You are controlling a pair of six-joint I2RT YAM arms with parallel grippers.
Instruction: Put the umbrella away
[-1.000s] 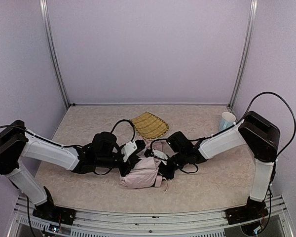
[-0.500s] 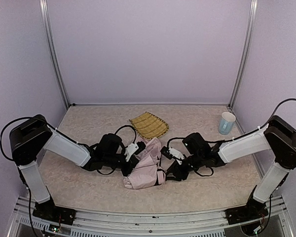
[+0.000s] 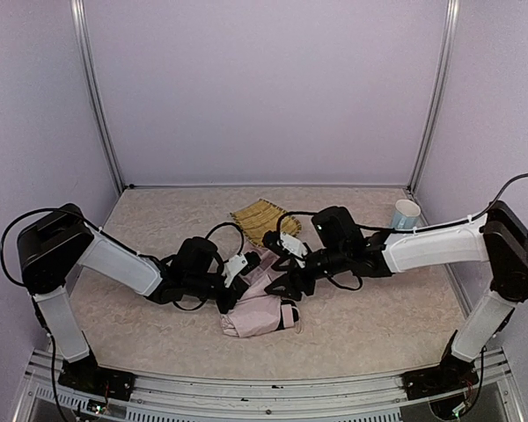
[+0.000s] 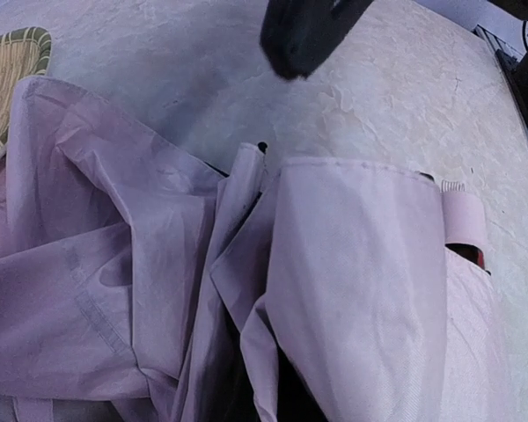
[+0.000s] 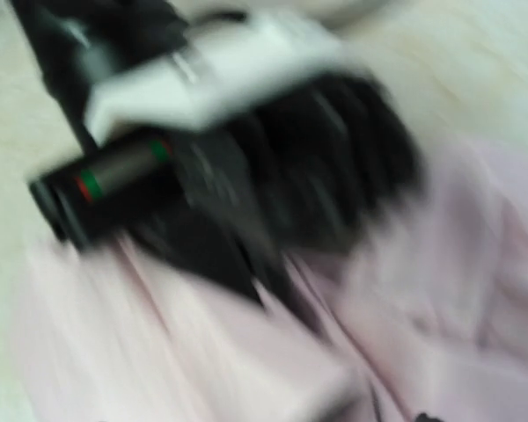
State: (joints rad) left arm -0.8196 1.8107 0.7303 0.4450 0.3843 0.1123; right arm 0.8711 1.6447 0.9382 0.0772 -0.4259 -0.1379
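Observation:
The umbrella [image 3: 257, 306] lies folded in a rumpled pale pink bundle on the table's middle, black showing at its right end. Its fabric [image 4: 158, 264] fills the left wrist view, the folds running together at the bottom centre. My left gripper [image 3: 235, 288] lies low at the bundle's left edge, shut on the fabric; its fingers are hidden. My right gripper [image 3: 282, 280] hovers over the umbrella's upper right part with its jaws apart and nothing in them. The right wrist view is blurred and shows the left gripper's body [image 5: 220, 114] above pink cloth [image 5: 202, 352].
A woven bamboo tray [image 3: 257, 220] lies just behind the umbrella; its rim [image 4: 18, 53] also shows in the left wrist view. A pale blue cup [image 3: 406, 214] stands at the back right. Walls and metal posts close in the sides and back.
My right gripper let go, widened and rose from the umbrella's right side to over its top. The left arm moved down earlier, then stayed still.

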